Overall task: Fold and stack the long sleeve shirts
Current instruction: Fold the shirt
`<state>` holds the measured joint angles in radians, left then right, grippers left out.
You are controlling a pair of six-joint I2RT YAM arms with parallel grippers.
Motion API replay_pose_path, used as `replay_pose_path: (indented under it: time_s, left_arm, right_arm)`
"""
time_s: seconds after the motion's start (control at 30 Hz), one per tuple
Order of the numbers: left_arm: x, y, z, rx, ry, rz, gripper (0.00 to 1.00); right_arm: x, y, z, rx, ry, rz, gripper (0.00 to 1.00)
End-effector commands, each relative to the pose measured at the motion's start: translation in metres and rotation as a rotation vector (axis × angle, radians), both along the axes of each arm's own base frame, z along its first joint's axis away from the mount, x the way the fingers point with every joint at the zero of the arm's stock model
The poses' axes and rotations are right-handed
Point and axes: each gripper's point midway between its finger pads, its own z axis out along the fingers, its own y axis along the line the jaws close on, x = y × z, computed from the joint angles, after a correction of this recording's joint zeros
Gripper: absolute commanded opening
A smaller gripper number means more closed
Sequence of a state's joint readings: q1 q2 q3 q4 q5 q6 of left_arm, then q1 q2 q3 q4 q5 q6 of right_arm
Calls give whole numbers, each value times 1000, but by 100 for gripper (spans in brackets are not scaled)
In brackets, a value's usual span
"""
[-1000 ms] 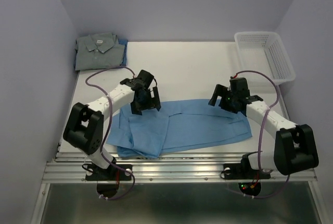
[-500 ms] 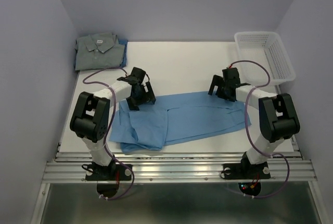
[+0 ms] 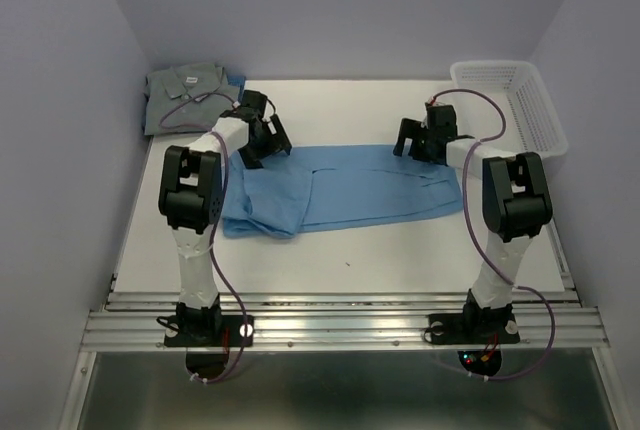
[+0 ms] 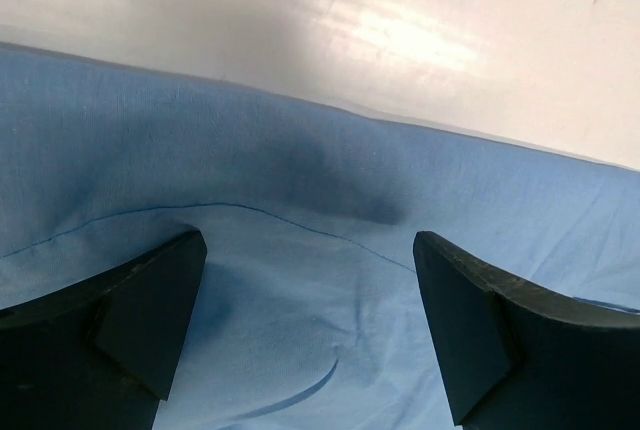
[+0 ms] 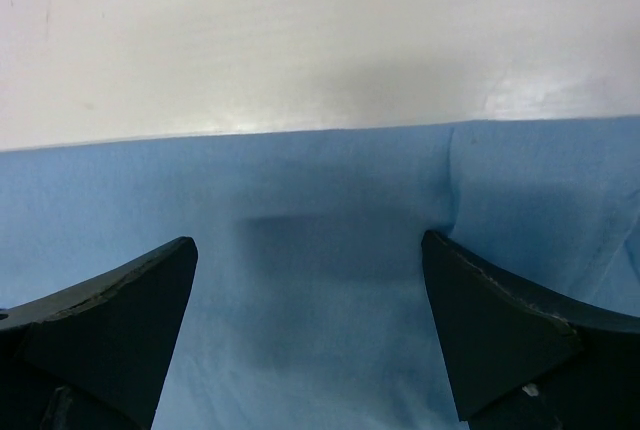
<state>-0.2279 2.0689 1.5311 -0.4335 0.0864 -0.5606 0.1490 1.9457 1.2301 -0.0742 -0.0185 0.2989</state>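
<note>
- The left pincer (image 3: 262,142) has moved from the middle of the table (image 3: 350,110) toward the back. It now sits at the far left edge of the light blue shirt (image 3: 350,190).
- The right pincer (image 3: 420,142) has moved back too. It sits at the far right edge of that shirt.
- The light blue shirt was near the front edge of the table a second ago. Now it lies farther back, in the middle.
- In the left wrist view, the left pincer (image 4: 310,250) is spread wide, with blue cloth below it.
- In the right wrist view, the right pincer (image 5: 310,250) is spread wide too, right at the edge of the cloth.
- The grey-green shirt (image 3: 185,95) lies folded in the back left corner, collar up.
- The light blue shirt is a long, flat strip with a folded lump at its left end.
- There are three shirts, two pincers, and one white basket (image 3: 540,115) at the back right.
</note>
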Motion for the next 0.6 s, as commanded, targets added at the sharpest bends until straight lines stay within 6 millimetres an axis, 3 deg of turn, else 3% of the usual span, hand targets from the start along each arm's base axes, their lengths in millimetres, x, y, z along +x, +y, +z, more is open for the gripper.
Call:
replay_pose_path:
  time_s: [0.0, 0.1, 0.2, 0.27, 0.33, 0.4, 0.43, 0.47, 0.5, 0.57]
  left_arm:
    - [26, 7, -10, 41, -10, -35, 99]
    - [37, 2, 4, 24, -47, -53, 99]
    - [44, 3, 35, 24, -117, -50, 99]
    - [47, 12, 65, 37, -175, -24, 99]
    - [44, 28, 99, 52, -243, 28, 99]
    - [35, 49, 113, 91, -261, 92, 99]
    - [25, 67, 135, 102, -285, 161, 99]
    - [19, 77, 143, 104, -293, 199, 99]
    - [5, 88, 157, 86, -307, 272, 99]
    - [-13, 119, 167, 106, -313, 371, 99]
  right_arm:
    - [10, -16, -18, -6, 44, 16, 100]
    - [21, 1, 4, 30, -15, 133, 100]
    - [27, 8, 40, 31, -99, 208, 100]
    - [27, 30, 76, 5, -173, 299, 100]
    - [20, 47, 95, -36, -195, 343, 100]
    - [7, 85, 124, -45, -241, 425, 100]
    - [0, 100, 132, -47, -249, 455, 100]
    - [-7, 116, 138, -51, -262, 493, 100]
    - [-25, 151, 148, -56, -286, 567, 100]
    - [-46, 189, 155, -80, -317, 681, 100]
